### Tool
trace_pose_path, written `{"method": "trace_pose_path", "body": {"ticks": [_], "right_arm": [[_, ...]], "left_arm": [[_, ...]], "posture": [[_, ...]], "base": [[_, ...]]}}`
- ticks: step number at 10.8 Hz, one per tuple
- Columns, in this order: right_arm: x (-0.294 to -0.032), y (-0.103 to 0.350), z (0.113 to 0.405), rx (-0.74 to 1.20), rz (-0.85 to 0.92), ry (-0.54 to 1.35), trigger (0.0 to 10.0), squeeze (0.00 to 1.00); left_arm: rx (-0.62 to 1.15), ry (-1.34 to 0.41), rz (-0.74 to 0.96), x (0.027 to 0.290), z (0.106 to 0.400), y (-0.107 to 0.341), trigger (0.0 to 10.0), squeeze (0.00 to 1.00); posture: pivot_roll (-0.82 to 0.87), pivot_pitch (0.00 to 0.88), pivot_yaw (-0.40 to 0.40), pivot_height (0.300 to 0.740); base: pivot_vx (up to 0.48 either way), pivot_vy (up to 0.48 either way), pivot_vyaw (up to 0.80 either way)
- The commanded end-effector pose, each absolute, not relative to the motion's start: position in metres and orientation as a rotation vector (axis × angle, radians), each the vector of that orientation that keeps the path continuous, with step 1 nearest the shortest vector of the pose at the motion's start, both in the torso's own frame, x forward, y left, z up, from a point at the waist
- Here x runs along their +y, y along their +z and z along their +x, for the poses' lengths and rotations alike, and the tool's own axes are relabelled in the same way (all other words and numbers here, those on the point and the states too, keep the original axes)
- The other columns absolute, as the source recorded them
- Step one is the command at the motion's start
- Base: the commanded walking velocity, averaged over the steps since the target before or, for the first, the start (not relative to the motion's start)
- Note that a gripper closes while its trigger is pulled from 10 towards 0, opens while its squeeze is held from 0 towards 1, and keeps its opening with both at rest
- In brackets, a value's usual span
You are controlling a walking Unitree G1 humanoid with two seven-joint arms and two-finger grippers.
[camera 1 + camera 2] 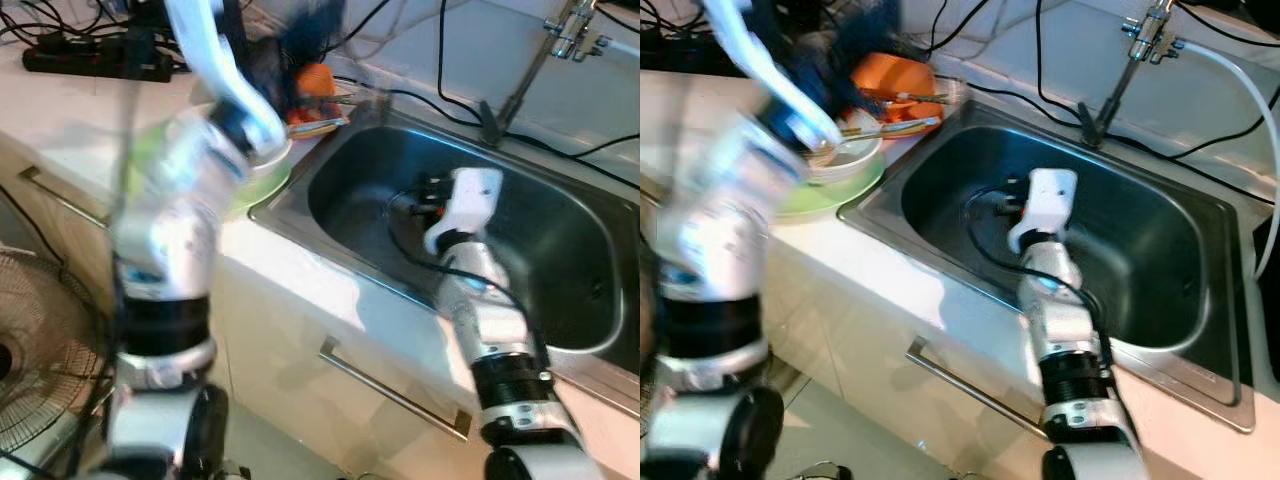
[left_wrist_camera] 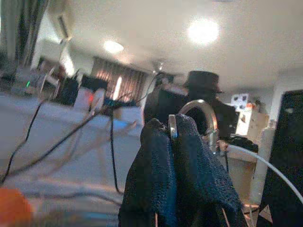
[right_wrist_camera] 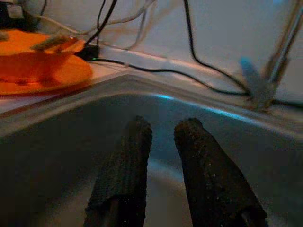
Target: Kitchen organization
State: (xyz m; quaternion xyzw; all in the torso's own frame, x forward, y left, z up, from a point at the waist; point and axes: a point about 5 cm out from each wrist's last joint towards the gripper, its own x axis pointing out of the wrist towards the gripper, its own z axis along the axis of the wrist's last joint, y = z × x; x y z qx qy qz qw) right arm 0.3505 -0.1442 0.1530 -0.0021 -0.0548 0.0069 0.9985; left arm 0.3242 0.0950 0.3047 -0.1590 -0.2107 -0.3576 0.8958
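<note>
My left arm is raised and blurred over the dishes on the counter. Its gripper point(image 2: 171, 125) is shut on a thin shiny metal utensil point(image 2: 201, 109), whose curved end sticks out past the fingertips. Below it a white bowl point(image 1: 845, 160) sits on a green plate point(image 1: 830, 198). Beside them stands orange dishware point(image 1: 895, 78) with utensils point(image 1: 890, 125) lying across it. My right gripper point(image 3: 163, 130) is down inside the steel sink point(image 1: 1140, 230), its fingers a little apart with nothing between them.
A faucet point(image 1: 1120, 70) stands at the sink's back edge, and black cables trail along the wall and counter. A power strip point(image 1: 95, 62) lies at the back left. A floor fan point(image 1: 40, 340) stands left of the cabinet. A drawer handle point(image 1: 390, 390) runs below the sink.
</note>
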Motion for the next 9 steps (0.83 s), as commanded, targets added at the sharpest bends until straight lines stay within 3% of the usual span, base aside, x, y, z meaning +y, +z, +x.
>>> {"method": "trace_pose_path", "body": {"ticks": [1, 7, 9], "right_arm": [[-0.149, 0.157, 0.349, -0.143, -0.063, 0.002, 10.0, 0.0], [-0.166, 0.149, 0.338, -0.182, -0.395, 0.02, 10.0, 0.0], [-0.172, 0.148, 0.335, -0.185, -0.422, 0.016, 10.0, 0.0]], "left_arm": [[-0.424, -0.74, -0.347, 0.089, 0.326, 0.298, 10.0, 0.0], [-0.317, -0.708, -0.473, 0.076, 0.338, 0.248, 10.0, 0.0], [-0.27, -0.745, -0.497, 0.063, 0.336, 0.236, 10.0, 0.0]], "posture": [[-0.03, 0.047, -0.128, 0.74], [-0.04, 0.051, -0.124, 0.74], [-0.04, 0.051, -0.12, 0.74]], "base": [[0.0, 0.0, 0.0], [0.0, 0.0, 0.0], [0.0, 0.0, 0.0]]}}
